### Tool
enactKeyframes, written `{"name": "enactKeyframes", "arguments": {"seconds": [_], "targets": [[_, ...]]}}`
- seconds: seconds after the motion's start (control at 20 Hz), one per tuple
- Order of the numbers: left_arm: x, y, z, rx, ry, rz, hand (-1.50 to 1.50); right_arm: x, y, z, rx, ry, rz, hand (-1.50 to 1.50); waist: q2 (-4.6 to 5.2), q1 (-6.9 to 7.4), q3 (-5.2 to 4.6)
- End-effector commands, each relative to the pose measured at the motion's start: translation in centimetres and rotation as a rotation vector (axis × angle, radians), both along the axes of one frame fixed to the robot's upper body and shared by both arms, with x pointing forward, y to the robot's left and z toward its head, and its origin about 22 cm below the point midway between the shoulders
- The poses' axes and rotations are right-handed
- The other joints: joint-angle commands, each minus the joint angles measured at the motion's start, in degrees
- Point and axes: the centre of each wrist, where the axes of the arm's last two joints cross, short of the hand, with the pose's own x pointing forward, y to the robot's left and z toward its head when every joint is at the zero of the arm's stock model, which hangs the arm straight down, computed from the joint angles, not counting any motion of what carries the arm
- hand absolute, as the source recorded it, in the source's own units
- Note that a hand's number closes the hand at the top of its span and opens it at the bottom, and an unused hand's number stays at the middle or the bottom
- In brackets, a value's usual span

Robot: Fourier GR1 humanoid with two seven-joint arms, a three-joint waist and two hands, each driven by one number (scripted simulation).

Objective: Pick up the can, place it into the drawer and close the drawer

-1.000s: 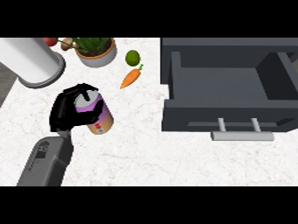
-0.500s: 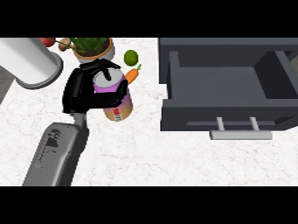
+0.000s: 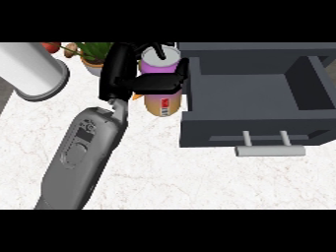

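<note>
Grey drawer [image 3: 257,93] stood open at three o'clock as the left hand [image 3: 138,78], fingers curled round the can [image 3: 161,101], held it beside the rim (placing and closing remained).

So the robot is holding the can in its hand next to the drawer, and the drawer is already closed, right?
Not quite. The head view shows the left hand curled round the can right beside the drawer, but the drawer is open: it is pulled out, and its inside shows with nothing visible in it. The can has not gone in yet.
</note>
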Motion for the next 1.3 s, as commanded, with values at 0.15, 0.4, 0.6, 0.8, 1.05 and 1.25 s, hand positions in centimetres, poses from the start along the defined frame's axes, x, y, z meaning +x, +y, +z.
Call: {"name": "enactKeyframes", "arguments": {"seconds": [0.15,0.4,0.6,0.8,1.05,1.25], "targets": [[1.4,-5.2,5.7,0.019,-0.053,-0.002,1.50,1.6,0.9,-0.6,-0.001,0.009,0.019,-1.50,0.17,-0.27,0.01],[3.3,-6.6,8.5,0.047,-0.013,-0.021,1.50,0.7,-0.2,-0.3,0.004,-0.011,-0.003,-1.50,0.13,-0.28,0.01],[3.3,-9.5,7.9,0.053,-0.012,0.007,1.50,1.0,-0.6,0.2,0.003,-0.014,0.007,-1.50,0.30,-1.34,0.03],[5.3,-9.2,8.7,0.057,0.002,-0.029,1.50,0.5,0.6,0.2,0.009,-0.005,0.008,-1.50,0.39,-1.26,0.02],[4.9,-11.4,9.3,0.115,0.009,-0.006,1.50,0.8,0.9,0.6,-0.018,0.006,0.008,-1.50,0.33,-1.53,0.02],[6.5,-11.1,8.9,0.120,0.009,0.006,1.50,2.0,0.6,0.5,-0.015,0.001,0.032,-1.50,0.75,-2.13,0.05]]}}
